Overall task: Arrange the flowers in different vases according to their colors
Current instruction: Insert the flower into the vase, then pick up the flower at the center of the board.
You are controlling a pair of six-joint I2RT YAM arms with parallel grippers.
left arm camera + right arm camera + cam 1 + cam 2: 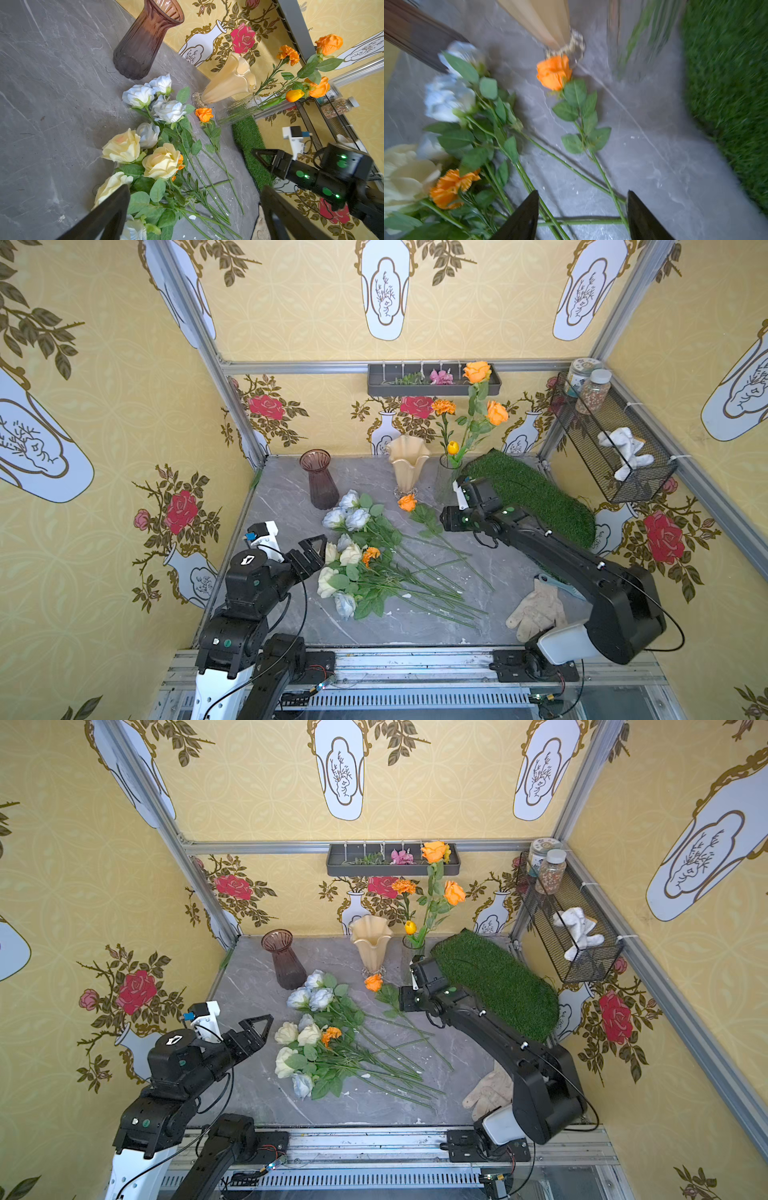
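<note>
Three vases stand at the back of the table: purple-brown [320, 481], cream ruffled [408, 466] and clear [448, 472]. The clear one holds orange roses [476, 371] and a marigold [443, 407]. A single orange rose [407, 502] [553, 71] lies in front of the cream vase. Blue-white roses [347, 514], cream roses [349, 553] and an orange marigold [370, 555] lie heaped mid-table. My left gripper [311, 551] [194, 188] hovers open at the heap's left edge. My right gripper [444, 519] [583, 192] is open above the stems, beside the single rose's stem, holding nothing.
A green turf mat [532, 493] leans at the back right behind my right arm. A pale glove [538, 610] lies at the front right. A wire basket [611, 439] with jars hangs on the right wall. A dark tray [432, 383] is mounted on the back wall.
</note>
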